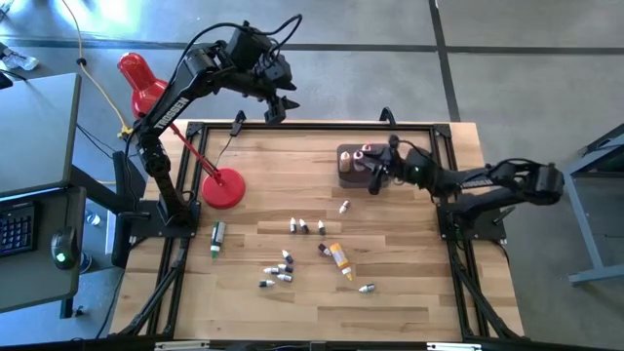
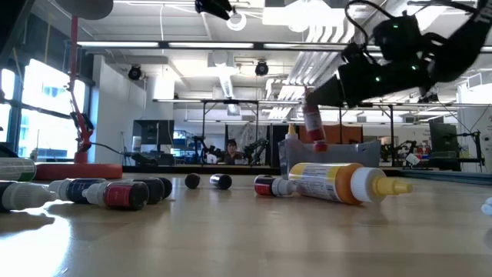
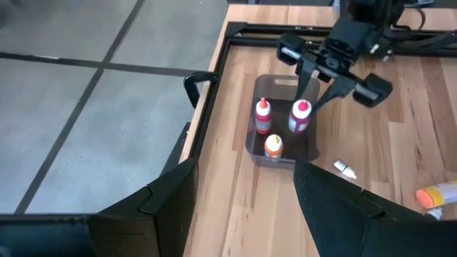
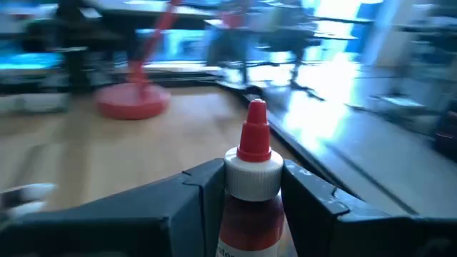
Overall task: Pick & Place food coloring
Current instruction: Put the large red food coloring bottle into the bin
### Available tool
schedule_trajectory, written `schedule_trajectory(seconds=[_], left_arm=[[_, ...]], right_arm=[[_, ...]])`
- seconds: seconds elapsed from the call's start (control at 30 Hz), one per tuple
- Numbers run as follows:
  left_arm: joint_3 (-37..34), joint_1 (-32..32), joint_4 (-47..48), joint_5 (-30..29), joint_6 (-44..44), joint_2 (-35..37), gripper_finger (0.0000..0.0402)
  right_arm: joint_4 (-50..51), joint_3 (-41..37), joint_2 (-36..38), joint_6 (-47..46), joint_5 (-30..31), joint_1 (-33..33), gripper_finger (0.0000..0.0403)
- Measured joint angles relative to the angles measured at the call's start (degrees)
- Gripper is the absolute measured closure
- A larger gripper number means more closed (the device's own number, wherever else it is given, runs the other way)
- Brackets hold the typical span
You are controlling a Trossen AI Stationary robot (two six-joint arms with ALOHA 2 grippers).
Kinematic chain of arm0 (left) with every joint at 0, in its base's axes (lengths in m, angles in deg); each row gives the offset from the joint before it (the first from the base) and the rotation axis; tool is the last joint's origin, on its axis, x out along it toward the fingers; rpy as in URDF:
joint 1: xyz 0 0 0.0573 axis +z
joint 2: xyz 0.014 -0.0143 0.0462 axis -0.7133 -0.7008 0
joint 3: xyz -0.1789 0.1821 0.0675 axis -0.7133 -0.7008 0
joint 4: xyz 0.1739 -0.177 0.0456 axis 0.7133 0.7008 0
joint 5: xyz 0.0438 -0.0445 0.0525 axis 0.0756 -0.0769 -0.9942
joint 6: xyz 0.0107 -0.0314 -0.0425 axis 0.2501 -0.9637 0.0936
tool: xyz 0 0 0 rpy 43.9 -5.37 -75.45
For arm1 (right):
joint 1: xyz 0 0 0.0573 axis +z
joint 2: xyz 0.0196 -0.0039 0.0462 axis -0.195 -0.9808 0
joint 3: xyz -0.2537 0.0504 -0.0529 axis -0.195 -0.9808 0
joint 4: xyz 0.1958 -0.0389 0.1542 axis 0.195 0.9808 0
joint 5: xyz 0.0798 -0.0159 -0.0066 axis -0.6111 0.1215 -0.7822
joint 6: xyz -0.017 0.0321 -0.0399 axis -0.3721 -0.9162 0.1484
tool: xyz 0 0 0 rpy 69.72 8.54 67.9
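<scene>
1. The right gripper [image 3: 314, 107] pinches a red bottle [image 4: 248, 193] by its neck, held above the grey tub [image 3: 251, 143] at upper centre-right of the high view.
2. Two bottles already stand in the tub: one red [image 3: 263, 116], one orange [image 3: 273, 145].
3. The left gripper [image 1: 276, 105] hangs past the table's far edge, upper centre of the high view; its fingers [image 3: 343, 207] are spread, nothing between them.
4. The wooden table [image 1: 409, 302] carries scattered bottles: a large yellow one [image 1: 339, 258] lower centre, a green one [image 1: 216, 236] at left, tiny ones [image 1: 280, 271] between.
5. A red lamp [image 1: 222, 188] stands on the table's left part.
6. Around the table is grey floor [image 1: 526, 58]; the low view shows a workshop with ceiling lights and a person [image 2: 231, 148] seated far off.
</scene>
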Motion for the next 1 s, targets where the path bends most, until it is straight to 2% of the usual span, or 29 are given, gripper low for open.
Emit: schedule_trajectory(seconds=[0.13, 0.23, 0.33, 0.53, 0.67, 1.0], left_arm=[[0.00, -0.01, -2.06, 0.03, 0.00, 0.00, 0.0176], [0.00, 0.01, -2.60, 0.57, -0.02, 0.00, 0.0176], [0.00, 0.01, -2.84, 1.59, -0.02, 0.00, 0.0176], [0.00, 0.01, -2.80, 1.61, -0.02, 0.00, 0.0176], [0.00, 0.00, -2.73, 1.60, -0.02, 0.00, 0.0176], [0.00, -0.01, -2.67, 1.51, 0.20, 0.00, 0.0176]], right_arm=[[-0.98, -0.91, -0.07, -0.63, 13.35, 2.92, 0.0286], [1.44, -0.23, -1.13, -4.80, 18.86, 3.99, 0.0286], [-0.14, -0.26, -3.24, -7.35, 21.93, 4.27, 0.0286], [-5.85, -0.23, -9.69, -7.90, 22.42, 4.28, 0.0286], [-5.93, -0.23, -13.40, -7.78, 22.18, 4.26, 0.0286], [-6.88, -0.23, -15.50, -5.21, 22.38, 3.73, 0.0282]])
